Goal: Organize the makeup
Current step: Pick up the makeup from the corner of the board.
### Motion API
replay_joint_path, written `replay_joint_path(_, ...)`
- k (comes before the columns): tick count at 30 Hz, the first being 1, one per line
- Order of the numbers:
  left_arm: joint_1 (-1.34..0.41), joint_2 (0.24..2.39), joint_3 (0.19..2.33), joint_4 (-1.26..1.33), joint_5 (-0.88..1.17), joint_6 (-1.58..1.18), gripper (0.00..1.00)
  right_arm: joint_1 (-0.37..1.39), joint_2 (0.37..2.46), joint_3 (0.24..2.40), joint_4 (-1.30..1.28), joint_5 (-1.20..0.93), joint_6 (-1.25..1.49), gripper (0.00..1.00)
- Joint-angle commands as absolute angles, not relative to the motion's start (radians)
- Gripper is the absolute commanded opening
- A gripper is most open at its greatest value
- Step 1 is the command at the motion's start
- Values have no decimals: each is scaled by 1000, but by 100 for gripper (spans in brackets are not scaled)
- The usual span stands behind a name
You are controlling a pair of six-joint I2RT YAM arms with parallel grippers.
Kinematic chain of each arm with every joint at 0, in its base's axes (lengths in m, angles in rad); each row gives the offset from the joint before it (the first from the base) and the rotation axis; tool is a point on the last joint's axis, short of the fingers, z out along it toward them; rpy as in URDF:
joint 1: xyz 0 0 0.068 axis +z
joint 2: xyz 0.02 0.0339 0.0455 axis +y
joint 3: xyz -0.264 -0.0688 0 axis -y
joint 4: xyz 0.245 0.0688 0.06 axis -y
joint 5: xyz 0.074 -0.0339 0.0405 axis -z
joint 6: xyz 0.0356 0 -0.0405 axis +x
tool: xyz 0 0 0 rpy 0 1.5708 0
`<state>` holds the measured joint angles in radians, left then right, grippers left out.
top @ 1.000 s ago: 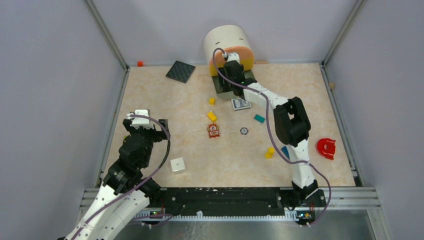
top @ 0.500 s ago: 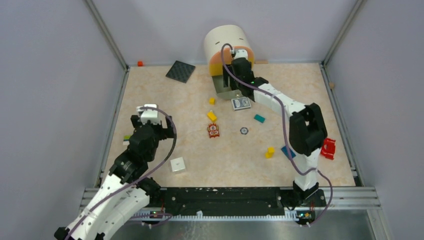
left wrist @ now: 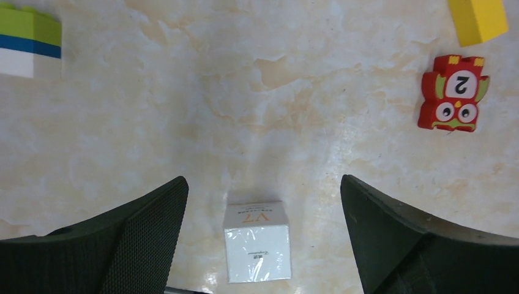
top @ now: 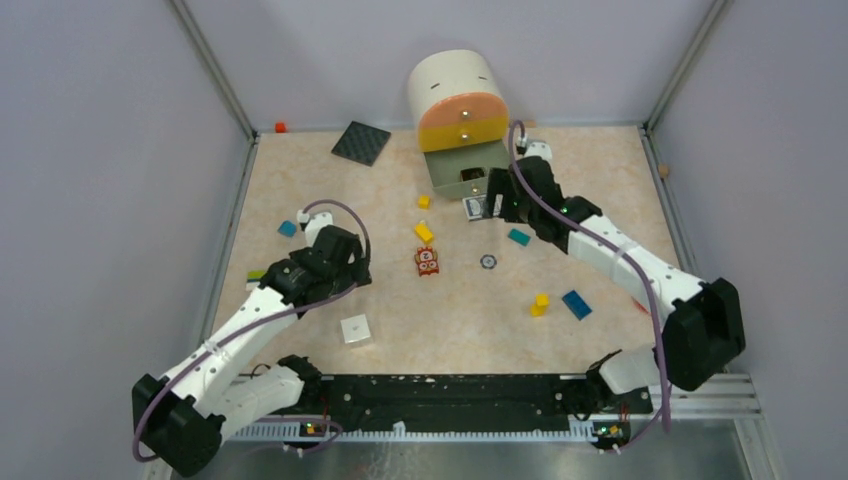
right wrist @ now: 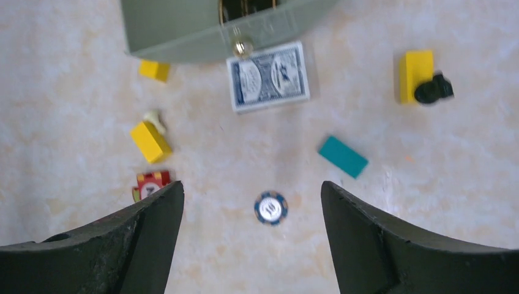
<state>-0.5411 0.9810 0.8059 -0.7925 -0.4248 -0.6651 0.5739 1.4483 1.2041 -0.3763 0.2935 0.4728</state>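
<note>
A small white "V7" cosmetics box (left wrist: 257, 248) lies on the table, also in the top view (top: 354, 330). My left gripper (left wrist: 260, 184) hovers behind it, open and empty; it also shows in the top view (top: 340, 280). A black square compact (top: 361, 143) lies at the back left. My right gripper (right wrist: 251, 187) is open and empty above the card deck (right wrist: 270, 208), just in front of the open green drawer (right wrist: 183, 37); it also shows in the top view (top: 497, 203). Brush, pencils, silver tool and pouch are out of view.
A cream and orange drawer unit (top: 460, 100) stands at the back with the green drawer (top: 463, 172) pulled out. In front lie a blue-backed card deck (right wrist: 268, 76), yellow blocks (right wrist: 150, 141), a teal block (right wrist: 343, 157), a red owl block (left wrist: 454, 93) and a blue block (top: 575, 304).
My right gripper has pulled back out of the drawer area, toward the near right. My left arm has come down, behind the white box.
</note>
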Motion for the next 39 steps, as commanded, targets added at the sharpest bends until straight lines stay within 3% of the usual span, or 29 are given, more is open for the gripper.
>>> replay_joint_path(1, -542, 893, 761, -827, -390, -840, 99, 581, 1302, 1065, -436, 258, 555, 81)
replay_joint_path(7, -543, 902, 597, -746, -324, -908, 99, 581, 1200, 940, -409, 208, 586, 81)
replay_joint_path(15, -582, 1007, 594, -773, -397, -936, 99, 581, 1223, 938, -421, 159, 573, 81)
replay_joint_path(25, -694, 1027, 525, -757, -348, -995, 99, 585, 1235, 923, -397, 120, 586, 81)
replay_joint_path(27, -703, 1005, 511, -757, -344, -1008, 93, 586, 1236, 925, -398, 118, 585, 81)
replay_joint_path(33, -707, 949, 515, -713, -314, -966, 58, 595, 1232, 919, -403, 118, 588, 80)
replay_joint_path(39, -708, 984, 634, -618, -254, -797, 41, 600, 1202, 914, -423, 119, 588, 80)
